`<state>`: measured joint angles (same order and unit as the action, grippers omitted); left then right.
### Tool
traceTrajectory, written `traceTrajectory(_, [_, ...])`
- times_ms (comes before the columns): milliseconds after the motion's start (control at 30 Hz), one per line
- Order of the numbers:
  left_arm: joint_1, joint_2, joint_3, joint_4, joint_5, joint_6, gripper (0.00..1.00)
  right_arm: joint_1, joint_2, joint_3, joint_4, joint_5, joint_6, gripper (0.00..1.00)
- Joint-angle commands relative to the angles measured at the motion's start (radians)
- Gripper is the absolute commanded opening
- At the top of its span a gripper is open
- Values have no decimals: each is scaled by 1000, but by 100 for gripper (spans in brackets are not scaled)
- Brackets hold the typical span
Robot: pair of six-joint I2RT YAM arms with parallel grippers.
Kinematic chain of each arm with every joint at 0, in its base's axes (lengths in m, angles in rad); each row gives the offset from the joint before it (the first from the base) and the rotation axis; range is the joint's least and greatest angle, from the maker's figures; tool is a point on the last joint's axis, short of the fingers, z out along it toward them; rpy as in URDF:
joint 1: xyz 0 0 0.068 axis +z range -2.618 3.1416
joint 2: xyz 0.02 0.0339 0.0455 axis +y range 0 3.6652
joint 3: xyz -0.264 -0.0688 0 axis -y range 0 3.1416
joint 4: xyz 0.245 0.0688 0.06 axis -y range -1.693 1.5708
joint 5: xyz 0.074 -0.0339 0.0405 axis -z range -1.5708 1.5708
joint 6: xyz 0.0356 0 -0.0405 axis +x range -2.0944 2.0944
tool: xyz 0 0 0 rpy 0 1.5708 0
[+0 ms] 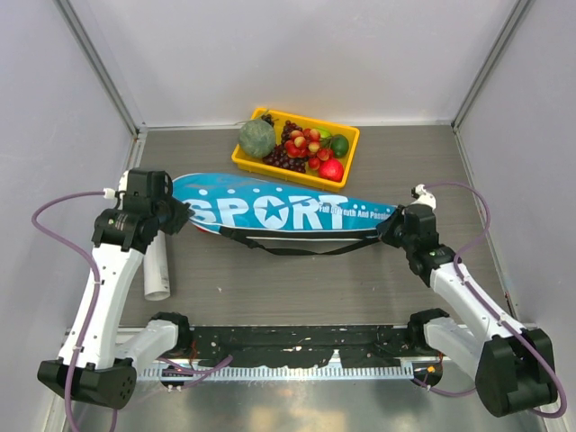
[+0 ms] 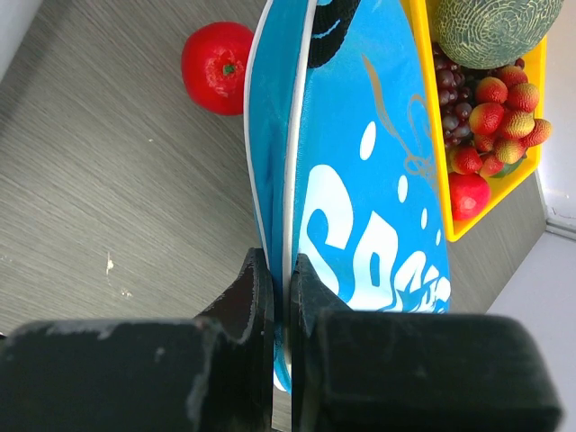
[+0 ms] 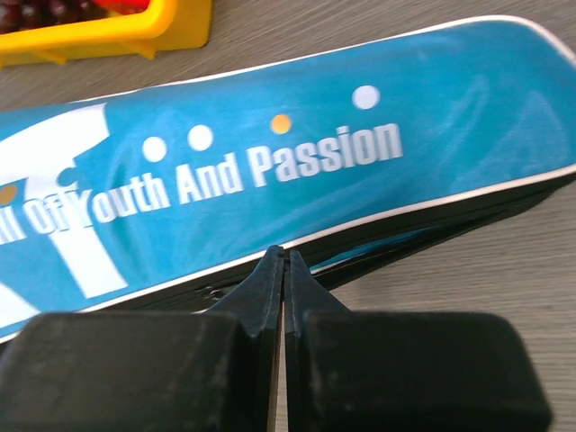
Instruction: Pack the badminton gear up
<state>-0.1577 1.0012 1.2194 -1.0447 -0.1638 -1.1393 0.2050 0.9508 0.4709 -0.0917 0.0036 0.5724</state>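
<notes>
**Grippers at both bag ends**

Top: SPORT bag (image 1: pixel 270 209) is held mid-table with its left end raised, yellow tray (image 1: pixel 351 137) just behind, open tabletop (image 1: pixel 315 288) in front.
Left wrist: left gripper (image 2: pixel 281 265) clamps its white-piped rim.
Right wrist: right gripper (image 3: pixel 284 256) closed at its lower edge (grip unclear).

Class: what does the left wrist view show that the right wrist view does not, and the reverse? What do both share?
Only left wrist: a red tomato beside the bag, a melon and strawberries in the tray, the left gripper shut on the bag's edge. Only right wrist: the print "Youth And Passion", the right gripper shut at the bag's edge. Both: bag, tray, table.
</notes>
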Motion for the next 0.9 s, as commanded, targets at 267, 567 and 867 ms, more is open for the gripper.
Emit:
traceTrajectory(267, [1,28,55,66,-69,113,0,-41,68,219,-241,-371,-359,54])
traceTrajectory(567, [1,60,121,80,-103,217,0,-62,193,242,-299,-540,-424,72])
traceTrajectory(867, [1,83,126,83,-54,199,0,-64,275,178,-38,-548,-378,79])
